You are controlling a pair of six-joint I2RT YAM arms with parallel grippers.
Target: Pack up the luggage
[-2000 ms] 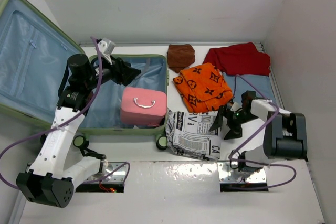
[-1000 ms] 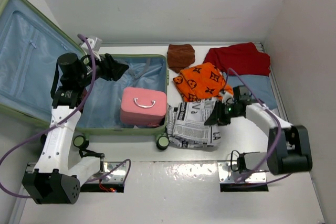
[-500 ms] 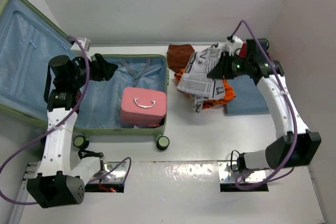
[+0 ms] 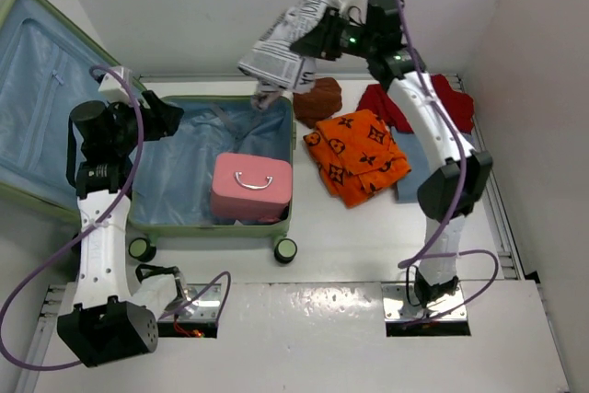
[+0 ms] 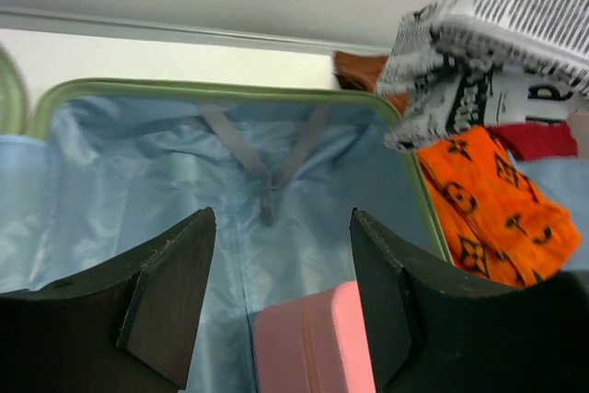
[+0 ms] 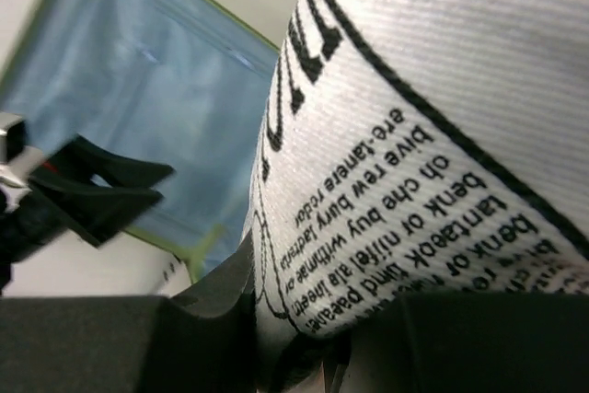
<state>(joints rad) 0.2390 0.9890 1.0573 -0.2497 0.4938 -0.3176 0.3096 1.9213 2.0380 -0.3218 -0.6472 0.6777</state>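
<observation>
The luggage (image 4: pixel 175 181) lies open on the left, its pale-green lid tilted back and its blue lining showing. A pink boxy case (image 4: pixel 251 186) sits inside at the near right. My right gripper (image 4: pixel 317 41) is raised high over the luggage's far right corner, shut on a white newspaper-print cloth (image 4: pixel 283 51) that hangs below it. That cloth (image 6: pixel 442 135) fills much of the right wrist view. My left gripper (image 4: pixel 170 115) hovers open over the luggage's left side. In the left wrist view its fingers (image 5: pixel 166 292) frame the lining (image 5: pixel 184 181) and the pink case (image 5: pixel 313 342).
On the table right of the luggage lie an orange patterned cloth (image 4: pixel 357 154), a brown cloth (image 4: pixel 317 97), a red cloth (image 4: pixel 442 98) and a blue cloth (image 4: pixel 419 172). White walls close in behind and on the right.
My right arm lifted the newspaper-print cloth off the table's front and carried it up and left, to above the luggage's far edge. The left gripper drew back to the left.
</observation>
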